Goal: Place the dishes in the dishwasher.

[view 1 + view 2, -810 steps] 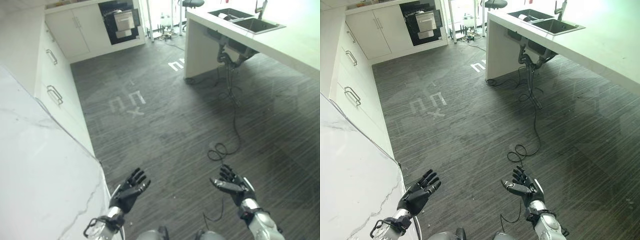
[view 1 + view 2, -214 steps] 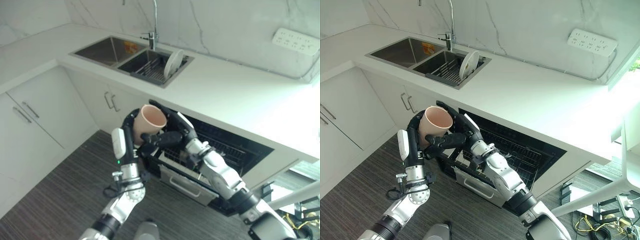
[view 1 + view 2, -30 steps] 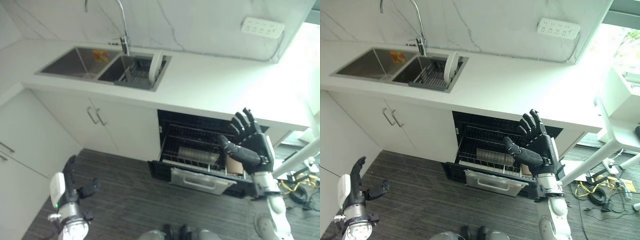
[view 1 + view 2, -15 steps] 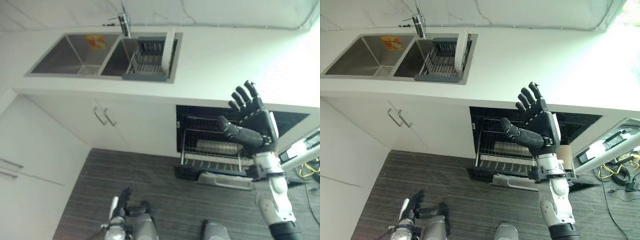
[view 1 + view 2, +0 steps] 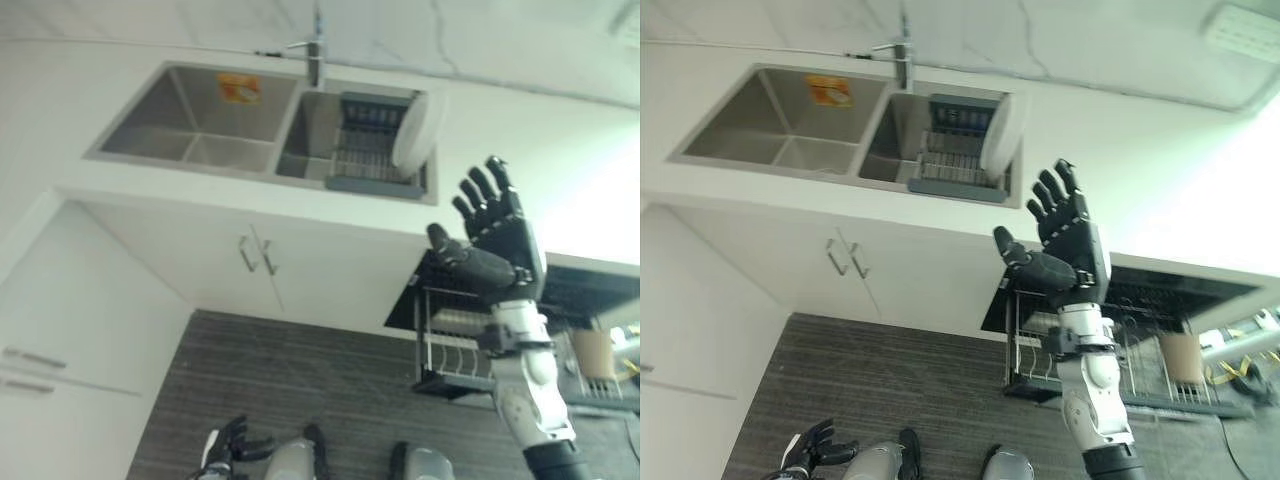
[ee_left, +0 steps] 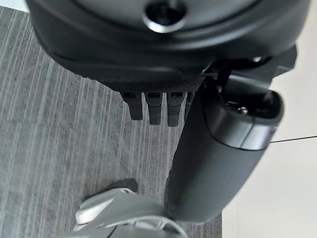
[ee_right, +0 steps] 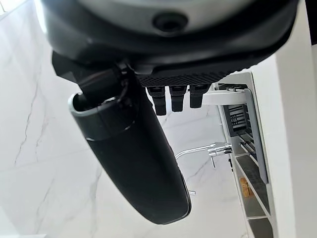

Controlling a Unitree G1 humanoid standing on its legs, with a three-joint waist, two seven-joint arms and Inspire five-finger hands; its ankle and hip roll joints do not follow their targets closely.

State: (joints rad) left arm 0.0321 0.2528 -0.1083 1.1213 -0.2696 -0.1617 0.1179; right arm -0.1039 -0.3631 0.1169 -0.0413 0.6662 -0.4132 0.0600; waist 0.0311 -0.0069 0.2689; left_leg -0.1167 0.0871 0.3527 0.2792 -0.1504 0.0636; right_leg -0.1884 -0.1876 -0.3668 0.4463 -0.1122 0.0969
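A white plate [image 5: 418, 130] stands on edge in the dark dish rack [image 5: 952, 165] inside the sink's right basin. Below the counter the dishwasher [image 5: 600, 290] is open, its wire rack [image 5: 1120, 350] pulled out. A tan cup [image 5: 1181, 357] stands in that rack near its right end. My right hand [image 5: 1065, 240] is raised in front of the counter edge, fingers spread and straight, holding nothing; it is below and right of the plate. My left hand [image 5: 228, 445] hangs low above the floor, fingers relaxed, empty.
The left basin [image 5: 195, 120] holds a small orange item [image 5: 238, 90] at its back. A faucet [image 5: 902, 50] rises behind the basins. White cabinet doors [image 5: 260, 270] sit under the sink, beside the dishwasher. Dark striped floor [image 5: 920, 390] lies below.
The camera has swung, so the sink now sits nearer the middle and the dishwasher lies at the right. My right hand stays raised and open. My left hand stays low.
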